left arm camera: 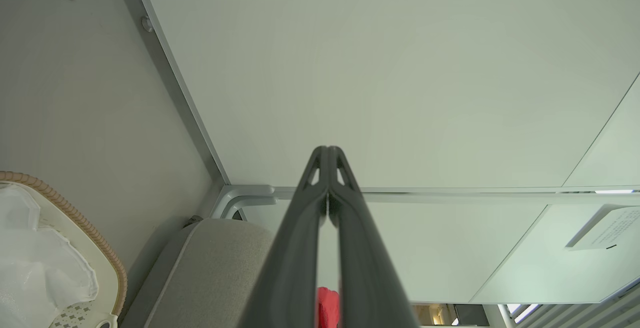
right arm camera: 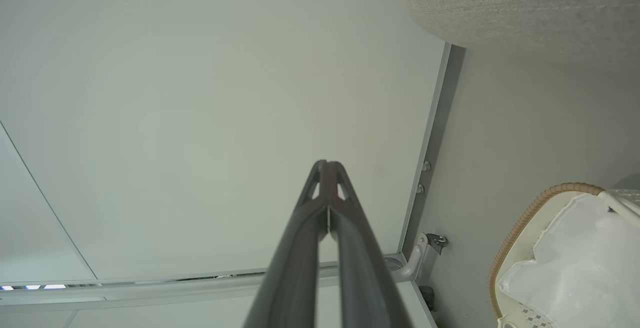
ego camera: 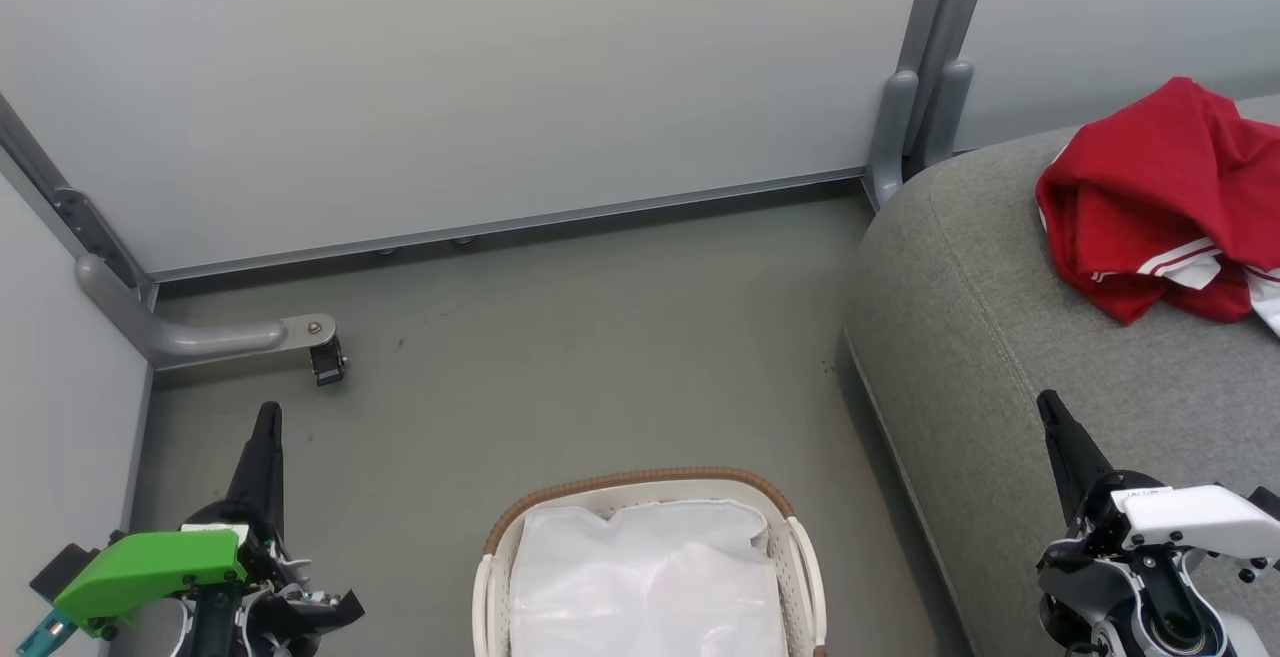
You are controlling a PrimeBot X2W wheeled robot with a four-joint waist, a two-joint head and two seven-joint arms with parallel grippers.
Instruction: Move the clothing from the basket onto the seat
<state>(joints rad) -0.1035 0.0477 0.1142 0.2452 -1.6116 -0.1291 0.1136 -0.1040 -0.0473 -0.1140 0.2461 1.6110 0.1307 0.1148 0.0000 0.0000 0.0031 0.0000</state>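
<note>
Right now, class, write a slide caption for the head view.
Red clothing lies on the grey seat; the basket on the floor holds a white sheet.

Pale grey partition panels (ego camera: 480,77) in aluminium frames close off the back and left. A grey bracket foot (ego camera: 190,335) with a small black caster (ego camera: 328,363) stands on the dull grey floor (ego camera: 560,357), which has a few dark specks. A grey sofa (ego camera: 980,337) fills the right side. The light is soft and even.
</note>
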